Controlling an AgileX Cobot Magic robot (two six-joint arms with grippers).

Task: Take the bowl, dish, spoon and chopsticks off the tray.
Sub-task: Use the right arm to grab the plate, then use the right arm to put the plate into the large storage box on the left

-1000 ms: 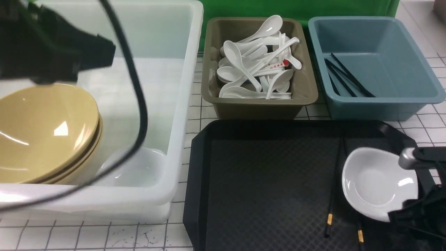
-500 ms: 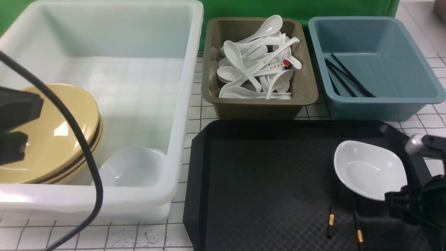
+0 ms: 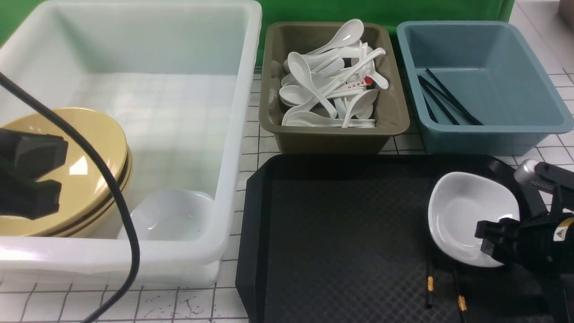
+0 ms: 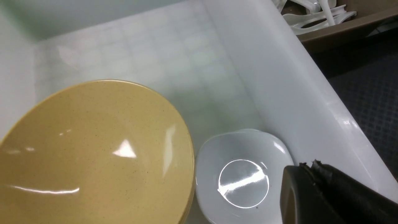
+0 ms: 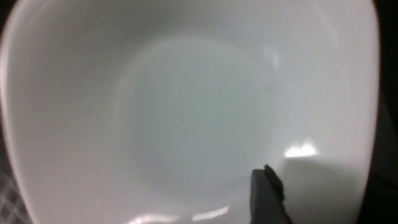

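Black tray (image 3: 350,233) | chopsticks (image 3: 429,291) front-to-back, gold bands nearward | right gripper (image 3: 484,240) closing on dish (image 3: 457,215) | left gripper (image 4: 307,168) closed

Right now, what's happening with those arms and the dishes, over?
Left fingers shut, empty, over the tub. Right fingers closing on the dish rim, dish resting on the tray. Chopsticks partly under it, nothing blocking.
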